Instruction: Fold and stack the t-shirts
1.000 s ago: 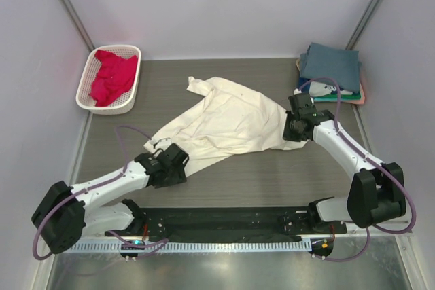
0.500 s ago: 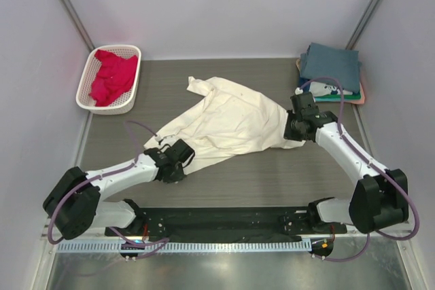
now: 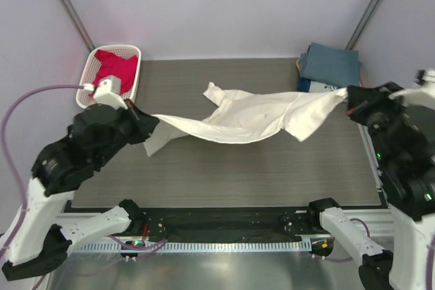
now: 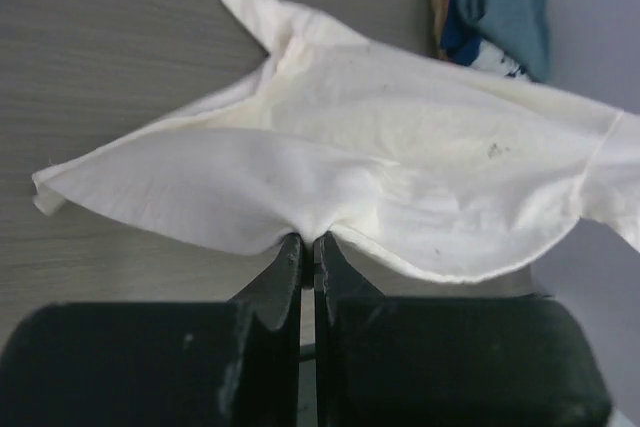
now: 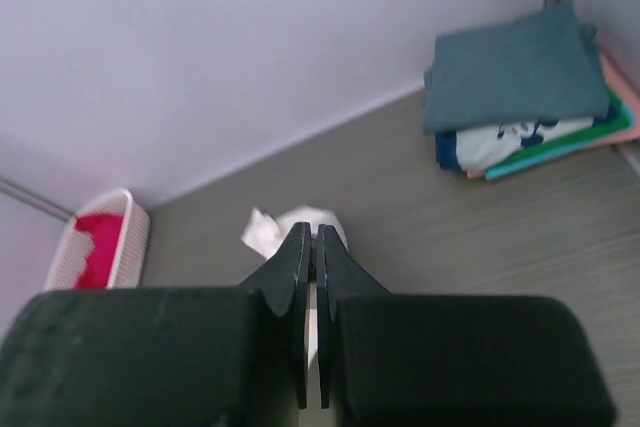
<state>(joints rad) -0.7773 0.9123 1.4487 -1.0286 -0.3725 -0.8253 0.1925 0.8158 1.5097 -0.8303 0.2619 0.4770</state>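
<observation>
While both arms are raised, look at the top view first: the cream shirt (image 3: 251, 117) hangs stretched between your two grippers over the table (image 3: 224, 174). Its long axis runs left to right, and it sags in the middle. The left gripper (image 3: 151, 121) pinches its left end and the right gripper (image 3: 348, 98) pinches its right end. Whether any hanging flap touches the table, you cannot tell from here. The red shirt (image 3: 112, 71) lies in the basket (image 3: 87, 76) at the far left corner. The stack of folded shirts (image 3: 331, 66) sits at the far right corner, just behind the right gripper, so that arm is the nearer one to it.

From the left wrist, the left gripper (image 4: 308, 242) has its jaws pressed together on a gathered fold of the cream shirt (image 4: 400, 157). The cloth fans away from the fingers toward the stack of folded shirts (image 4: 500, 12).

From the right wrist, the right gripper (image 5: 311, 237) also has its jaws together. Only a small tuft of the cream shirt (image 5: 275, 227) shows past them, so judge that grip from the top view. The stack of folded shirts (image 5: 515, 67) is off to the right.

The shirt looks bunched rather than flat, so you probably need to lower both ends evenly onto the table before folding.
</observation>
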